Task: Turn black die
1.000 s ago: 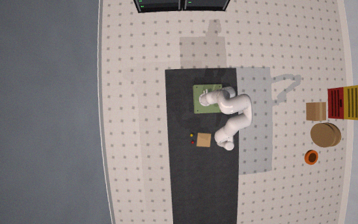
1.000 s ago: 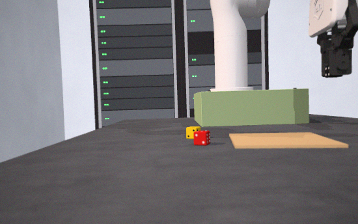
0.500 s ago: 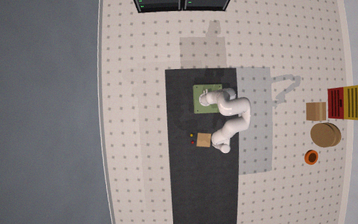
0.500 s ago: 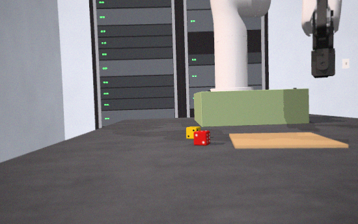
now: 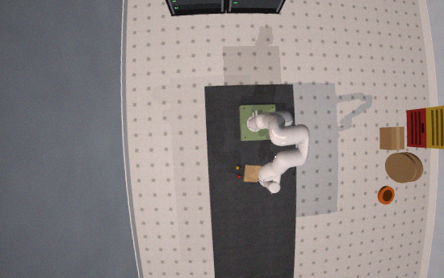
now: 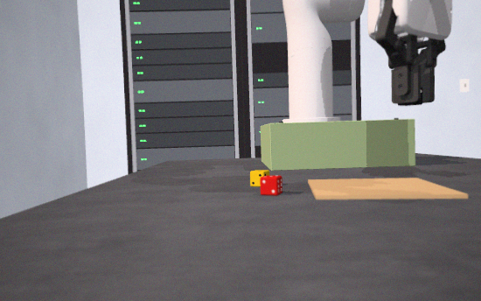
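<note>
My dark two-fingered gripper [image 6: 412,94] hangs high above the thin flat tan square mat [image 6: 385,188], clamped on the small black die [image 6: 411,89]; its pips are too dark to read. Count: three dice, one mat. The small yellow cube die [image 6: 256,176] and the small red cube die [image 6: 271,185], white pips showing, sit close together on the matte dark grey table [image 6: 175,245], just left of the mat. My glossy white arm stands on a blocky green base [image 6: 315,146]. No legible writing.
</note>
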Robot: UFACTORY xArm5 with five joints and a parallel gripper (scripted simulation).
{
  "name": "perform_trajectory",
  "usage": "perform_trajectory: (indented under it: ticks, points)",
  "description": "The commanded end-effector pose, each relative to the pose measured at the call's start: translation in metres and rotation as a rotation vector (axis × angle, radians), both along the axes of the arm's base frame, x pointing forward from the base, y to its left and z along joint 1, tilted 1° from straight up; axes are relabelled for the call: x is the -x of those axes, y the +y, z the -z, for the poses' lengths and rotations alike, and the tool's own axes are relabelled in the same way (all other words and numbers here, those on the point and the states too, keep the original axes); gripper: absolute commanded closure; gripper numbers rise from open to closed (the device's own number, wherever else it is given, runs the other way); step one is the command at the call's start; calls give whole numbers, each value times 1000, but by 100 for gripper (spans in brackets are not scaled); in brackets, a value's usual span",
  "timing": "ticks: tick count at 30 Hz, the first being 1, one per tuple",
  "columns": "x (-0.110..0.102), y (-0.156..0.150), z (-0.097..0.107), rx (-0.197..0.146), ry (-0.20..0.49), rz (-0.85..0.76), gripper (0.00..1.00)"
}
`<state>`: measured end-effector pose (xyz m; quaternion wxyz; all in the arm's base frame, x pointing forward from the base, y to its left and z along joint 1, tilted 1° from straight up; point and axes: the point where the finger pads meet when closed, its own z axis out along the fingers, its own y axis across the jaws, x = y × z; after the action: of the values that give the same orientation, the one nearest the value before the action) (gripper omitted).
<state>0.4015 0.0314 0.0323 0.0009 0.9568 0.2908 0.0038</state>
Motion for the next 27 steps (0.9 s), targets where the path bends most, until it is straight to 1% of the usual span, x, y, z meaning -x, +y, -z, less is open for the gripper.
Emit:
perform_trajectory:
  ticks: [1, 9, 10, 12, 14, 17, 24, 27]
  points:
    - [-7, -13, 0, -1, -2, 169, 85]
    - [-13, -34, 0, -3, -2, 422, 85]
    - [-14, -36, 0, -3, -2, 448, 85]
    - [-14, -36, 0, -3, -2, 448, 85]
    - [-16, -43, 1, -4, -2, 539, 85]
    - [-18, -50, 1, -4, -2, 616, 85]
    - [-18, -51, 1, -6, -6, 637, 85]
    - [-18, -51, 2, -14, -34, 637, 85]
